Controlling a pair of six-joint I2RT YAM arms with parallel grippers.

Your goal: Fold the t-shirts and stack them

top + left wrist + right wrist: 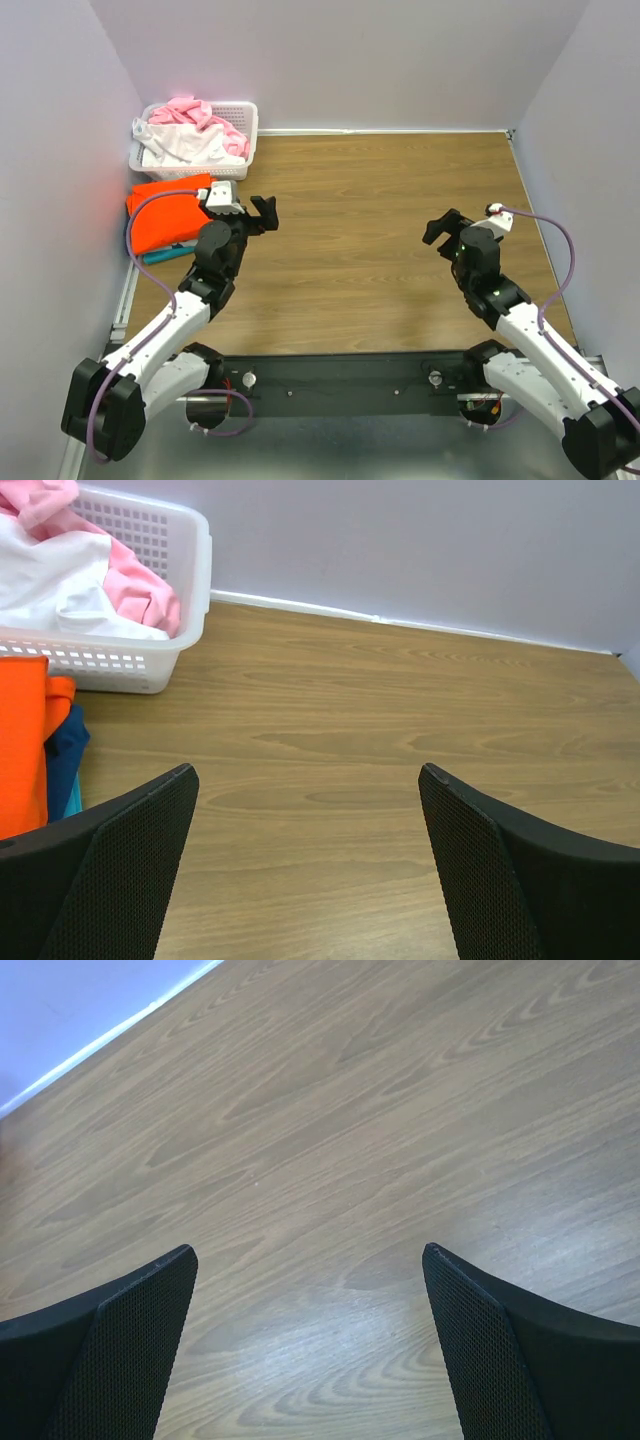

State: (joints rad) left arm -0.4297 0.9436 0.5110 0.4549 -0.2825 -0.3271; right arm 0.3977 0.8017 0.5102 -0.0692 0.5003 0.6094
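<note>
While both my arms hover above the table [370, 190], neither one has any cloth in it. My left gripper [262, 214] has its jaws spread wide over bare wood, and my right gripper [440, 228] is spread just as wide, well apart on the other side. Nothing pinched, nothing touched.

Now the shirts, all off to my left. The orange t-shirt [165, 215] lies folded flat at the left edge of the table, just beside my left wrist. It sits on top of the navy and teal t-shirts [165, 256], whose edges peek out underneath, and that reads to me as the stack begun, at least three done. Behind them, in the far left corner, the white basket [248, 128] holds the pink t-shirt [195, 108] and the white t-shirt [180, 148], crumpled together with pink draped over white. I judge those two are waiting, with the open middle of the table as my folding ground. My left gripper is the nearer one to the basket, so it looks the likely one to fetch. The heap is tangled, and one shirt could drag the other out.

Underneath me is smooth wood grain, with a soft sheen below my right wrist. Plain pale walls [340, 60] close in the left, back and right, with a white strip where wall meets table.
</note>
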